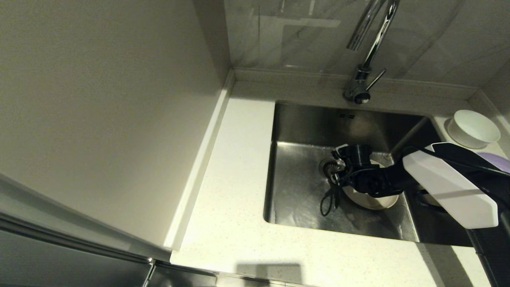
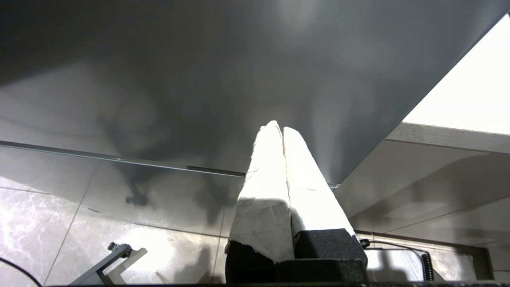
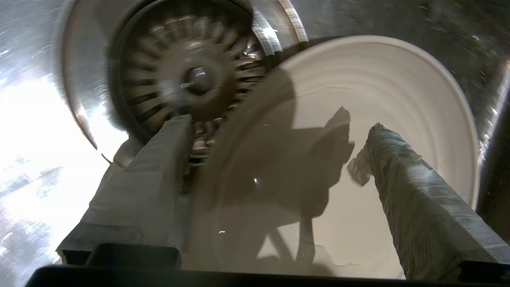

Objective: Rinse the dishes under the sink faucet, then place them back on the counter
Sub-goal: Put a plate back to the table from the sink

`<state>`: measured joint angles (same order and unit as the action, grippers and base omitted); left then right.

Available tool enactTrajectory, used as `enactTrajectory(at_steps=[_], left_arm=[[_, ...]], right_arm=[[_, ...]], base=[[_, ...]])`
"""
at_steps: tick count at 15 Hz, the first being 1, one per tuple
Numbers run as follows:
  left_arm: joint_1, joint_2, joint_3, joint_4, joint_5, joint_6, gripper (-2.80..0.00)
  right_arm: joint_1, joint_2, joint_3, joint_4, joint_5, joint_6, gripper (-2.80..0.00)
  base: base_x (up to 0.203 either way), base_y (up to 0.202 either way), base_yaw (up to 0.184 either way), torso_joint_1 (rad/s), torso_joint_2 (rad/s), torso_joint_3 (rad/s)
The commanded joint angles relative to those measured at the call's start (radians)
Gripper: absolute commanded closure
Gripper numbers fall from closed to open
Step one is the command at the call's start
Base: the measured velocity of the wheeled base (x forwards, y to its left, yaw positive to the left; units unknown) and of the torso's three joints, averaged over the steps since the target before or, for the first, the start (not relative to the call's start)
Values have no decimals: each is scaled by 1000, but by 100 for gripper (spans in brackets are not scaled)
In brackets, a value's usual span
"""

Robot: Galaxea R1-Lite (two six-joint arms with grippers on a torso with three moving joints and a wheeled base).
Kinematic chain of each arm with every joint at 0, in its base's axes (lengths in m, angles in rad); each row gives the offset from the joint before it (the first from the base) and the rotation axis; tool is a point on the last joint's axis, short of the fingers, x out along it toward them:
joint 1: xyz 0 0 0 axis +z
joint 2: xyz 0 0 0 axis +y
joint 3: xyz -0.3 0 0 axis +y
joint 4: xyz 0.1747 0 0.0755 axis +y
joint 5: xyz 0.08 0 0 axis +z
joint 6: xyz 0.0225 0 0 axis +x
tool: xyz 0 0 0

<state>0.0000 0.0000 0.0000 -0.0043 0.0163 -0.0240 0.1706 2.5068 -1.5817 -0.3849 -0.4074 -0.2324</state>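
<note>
Because the cream plate (image 3: 358, 131) lies flat on the sink (image 1: 303, 119) floor just beside the drain strainer (image 3: 187, 75), my right tool (image 3: 275, 155) hangs over its rim with the fingers spread wide, gripping nothing. Beyond the sink's right side, the white bowl (image 1: 473, 127) and lavender plate (image 1: 498, 159) wait on the worktop (image 1: 235, 167). Overhead, the faucet (image 1: 368, 52) crowds any lift. My left tool (image 2: 282, 131), pinched together, is parked away.

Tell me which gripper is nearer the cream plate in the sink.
Right. The right gripper hangs open just over the cream plate; the left gripper is parked shut, away from the sink.
</note>
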Motion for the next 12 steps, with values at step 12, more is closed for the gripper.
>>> enactTrajectory(at_steps=[12], left_arm=[[0, -2, 0, 0, 1, -1, 0]], right_arm=[[-13, -109, 79, -37, -21, 4, -280]], base=[[0, 0, 0, 0, 0, 0]])
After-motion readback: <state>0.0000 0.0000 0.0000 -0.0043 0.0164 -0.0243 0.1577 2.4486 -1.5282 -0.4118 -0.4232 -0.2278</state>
